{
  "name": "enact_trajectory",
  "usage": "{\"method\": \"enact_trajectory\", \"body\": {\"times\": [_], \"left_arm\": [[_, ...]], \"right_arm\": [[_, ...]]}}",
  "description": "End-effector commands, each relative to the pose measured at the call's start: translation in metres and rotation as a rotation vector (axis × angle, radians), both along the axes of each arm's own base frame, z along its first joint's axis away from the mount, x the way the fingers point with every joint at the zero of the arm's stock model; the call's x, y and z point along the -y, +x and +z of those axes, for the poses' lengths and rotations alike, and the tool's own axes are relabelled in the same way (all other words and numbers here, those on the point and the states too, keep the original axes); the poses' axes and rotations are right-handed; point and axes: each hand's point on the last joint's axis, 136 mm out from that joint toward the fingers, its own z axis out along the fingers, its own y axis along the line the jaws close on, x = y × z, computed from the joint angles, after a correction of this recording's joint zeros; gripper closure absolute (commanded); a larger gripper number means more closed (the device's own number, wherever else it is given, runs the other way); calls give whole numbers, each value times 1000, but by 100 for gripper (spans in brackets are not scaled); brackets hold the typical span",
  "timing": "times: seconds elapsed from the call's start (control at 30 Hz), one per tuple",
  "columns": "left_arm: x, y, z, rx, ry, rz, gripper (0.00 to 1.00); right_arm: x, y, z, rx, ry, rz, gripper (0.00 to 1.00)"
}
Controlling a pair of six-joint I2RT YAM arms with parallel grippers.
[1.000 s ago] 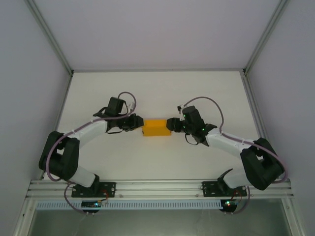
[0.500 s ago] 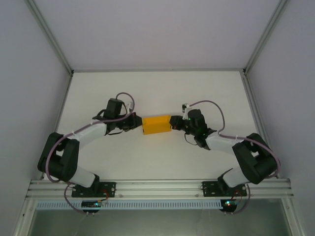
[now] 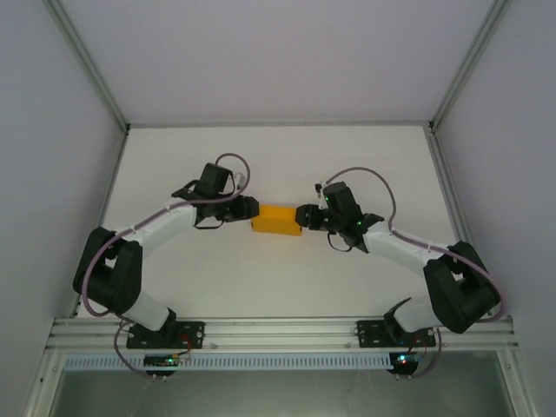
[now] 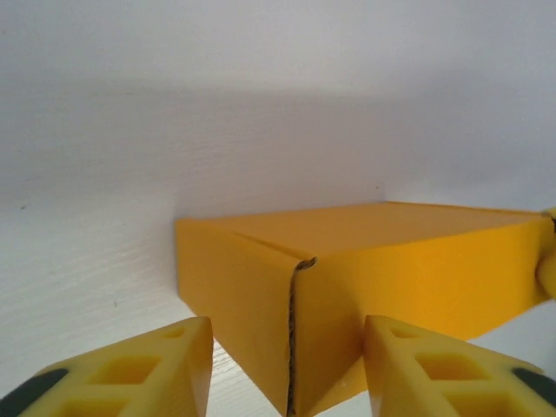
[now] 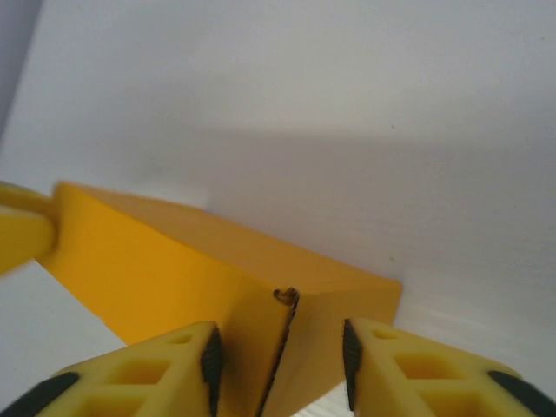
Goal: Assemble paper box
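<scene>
Two pincers had just reopened: left gripper (image 3: 250, 209) and right gripper (image 3: 301, 215) stood with jaws apart at opposite ends of the box (image 3: 276, 219), which looked closed, nearly assembled.

The paper box (image 3: 277, 218) is plain orange-yellow; the left gripper (image 4: 288, 382) has yellow fingers (image 4: 130, 369) with black patches; the table (image 3: 278, 165) is white.

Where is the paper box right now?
In the top view the paper box lies on the middle of the table, between the left hand at its left end and the right hand at its right end.
</scene>
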Motion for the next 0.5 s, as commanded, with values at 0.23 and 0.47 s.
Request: {"method": "enact_trajectory", "body": {"times": [0.23,0.47], "left_arm": [[-8,14,49,151,78,-12,0],[-14,20,68,213,76,11,0]], "right_arm": [[7,7,44,74,-88,82,35],[8,13,59,121,-131,129,26]]}}
